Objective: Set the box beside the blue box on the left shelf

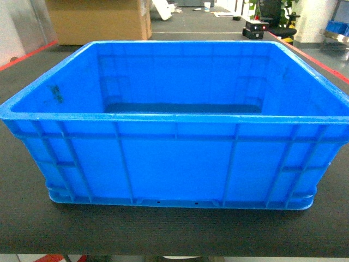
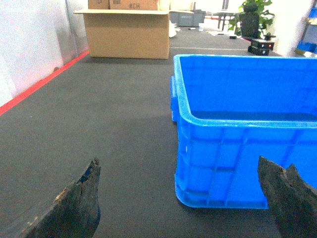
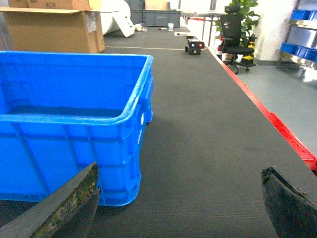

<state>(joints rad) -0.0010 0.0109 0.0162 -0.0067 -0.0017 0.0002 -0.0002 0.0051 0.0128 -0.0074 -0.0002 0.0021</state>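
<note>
The box (image 1: 174,164) is a large bright-blue open-topped crate with a thick rim and ribbed walls. It stands empty on the dark mat, close in front of me. In the left wrist view my left gripper (image 2: 177,160) is open wide, low over the mat, in front of the box's (image 2: 233,163) near left corner. My right gripper (image 3: 179,167) is also open wide, and the box's (image 3: 64,148) near right corner is ahead of its left finger (image 3: 74,203). Neither holds anything, and neither shows in the head view. The left shelf and its blue box are out of view.
A brown cardboard box (image 1: 98,22) stands behind the crate at the far left. Red tape lines (image 3: 277,124) (image 2: 34,87) mark the mat's side edges. Far back are a small black device (image 3: 194,47), an office chair (image 3: 235,34) and blue bins on a metal rack (image 3: 299,15).
</note>
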